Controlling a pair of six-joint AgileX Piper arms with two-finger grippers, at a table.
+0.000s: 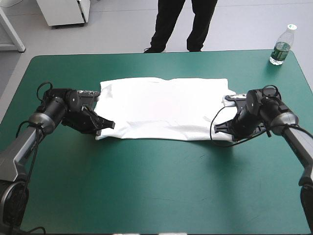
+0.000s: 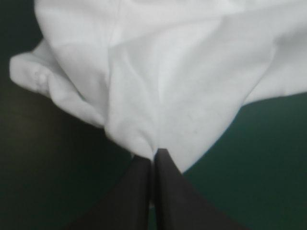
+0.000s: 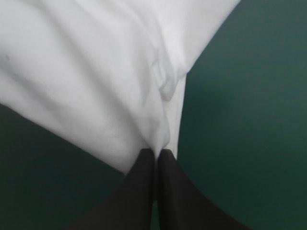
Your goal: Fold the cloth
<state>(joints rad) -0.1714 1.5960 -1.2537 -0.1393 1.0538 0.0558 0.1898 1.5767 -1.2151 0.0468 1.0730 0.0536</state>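
Observation:
The white T-shirt [image 1: 164, 107] is a wide rectangle across the middle of the teal-green table, its near edge held up off the table. My left gripper [image 1: 105, 125] sits at its near left corner, shut on the T-shirt [image 2: 158, 86], with the cloth bunched at the tips of my left gripper [image 2: 153, 155]. My right gripper [image 1: 221, 126] is at the near right corner, shut on the T-shirt [image 3: 96, 81]; folds of fabric gather where my right gripper [image 3: 157, 154] pinches it.
A plastic water bottle [image 1: 282, 45] with a green label stands at the far right corner of the table [image 1: 156, 186]. Bare teal-green cover stretches in front of the T-shirt toward the near edge.

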